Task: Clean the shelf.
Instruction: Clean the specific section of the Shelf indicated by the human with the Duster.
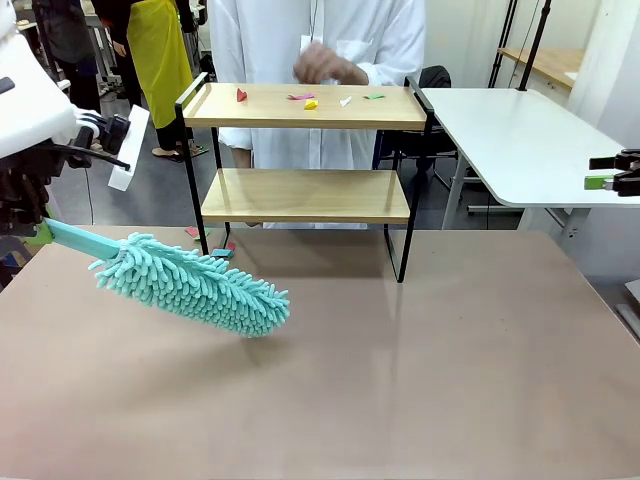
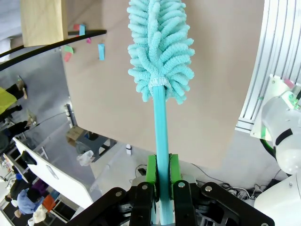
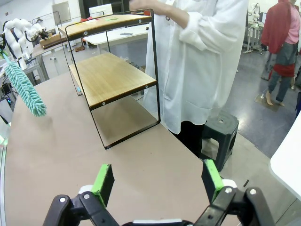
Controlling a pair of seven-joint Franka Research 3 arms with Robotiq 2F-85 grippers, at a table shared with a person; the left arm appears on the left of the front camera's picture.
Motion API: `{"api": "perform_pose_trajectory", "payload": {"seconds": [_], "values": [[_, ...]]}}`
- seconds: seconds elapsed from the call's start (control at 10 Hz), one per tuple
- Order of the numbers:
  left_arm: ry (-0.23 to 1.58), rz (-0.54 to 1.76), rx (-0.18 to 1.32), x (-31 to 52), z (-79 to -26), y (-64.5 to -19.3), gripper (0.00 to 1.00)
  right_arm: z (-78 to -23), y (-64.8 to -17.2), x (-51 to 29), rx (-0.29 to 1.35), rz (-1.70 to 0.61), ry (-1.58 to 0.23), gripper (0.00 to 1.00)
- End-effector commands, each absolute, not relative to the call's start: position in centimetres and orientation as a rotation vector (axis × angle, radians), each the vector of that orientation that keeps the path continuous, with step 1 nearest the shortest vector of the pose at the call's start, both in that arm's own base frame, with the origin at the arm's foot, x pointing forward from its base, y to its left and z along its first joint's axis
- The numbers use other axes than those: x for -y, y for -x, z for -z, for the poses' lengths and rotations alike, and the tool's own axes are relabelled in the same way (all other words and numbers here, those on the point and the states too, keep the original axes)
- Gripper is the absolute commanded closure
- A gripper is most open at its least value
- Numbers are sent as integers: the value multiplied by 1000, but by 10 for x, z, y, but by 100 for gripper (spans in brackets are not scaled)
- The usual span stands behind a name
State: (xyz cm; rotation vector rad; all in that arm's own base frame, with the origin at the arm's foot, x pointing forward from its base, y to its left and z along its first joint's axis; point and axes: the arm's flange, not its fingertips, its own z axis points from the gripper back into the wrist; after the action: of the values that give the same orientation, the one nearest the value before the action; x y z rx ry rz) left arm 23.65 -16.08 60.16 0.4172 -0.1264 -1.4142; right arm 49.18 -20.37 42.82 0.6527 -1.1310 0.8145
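Two light wooden boards in a thin black frame made up the shelf (image 1: 305, 195). It stood at the far middle of the brown table (image 1: 420, 380), just in front of a person in a white coat (image 1: 370, 30). Five small scraps (image 1: 311, 104) lay along the top board: red, pink, yellow, white and green, from the robot's left to right. A few more bits (image 1: 215, 250) lay on the table by the shelf's near-left foot. The person's hand (image 1: 325, 65) was raised over the top board and was blurred. A teal fluffy duster (image 1: 190, 282) hung to the left of the shelf and nearer the robot, apart from it, with its head slanting down toward the table's middle. Whether the tip touched the table could not be told. The left gripper (image 2: 162, 172) had its green pads pressed onto the duster's teal handle, low on the shaft. The right gripper (image 3: 157, 181) had its jaws spread wide with nothing between them, and it sat at the right side, well apart from the shelf.
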Motion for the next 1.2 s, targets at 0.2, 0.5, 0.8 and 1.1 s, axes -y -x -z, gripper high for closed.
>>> {"api": "perform_pose_trajectory", "payload": {"seconds": [0.2, 0.5, 0.8, 1.1], "values": [[-397, 1406, 148, 160, -600, -237, 87, -431, -492, 202, 1135, -819, -649, 0], [-397, 1406, 148, 160, -600, -237, 87, -431, -492, 202, 1135, -819, -649, 0], [-397, 1406, 148, 160, -600, -237, 87, -431, -492, 202, 1135, -819, -649, 0], [-397, 1406, 148, 160, -600, -237, 87, -431, -492, 202, 1135, -819, -649, 0]]}}
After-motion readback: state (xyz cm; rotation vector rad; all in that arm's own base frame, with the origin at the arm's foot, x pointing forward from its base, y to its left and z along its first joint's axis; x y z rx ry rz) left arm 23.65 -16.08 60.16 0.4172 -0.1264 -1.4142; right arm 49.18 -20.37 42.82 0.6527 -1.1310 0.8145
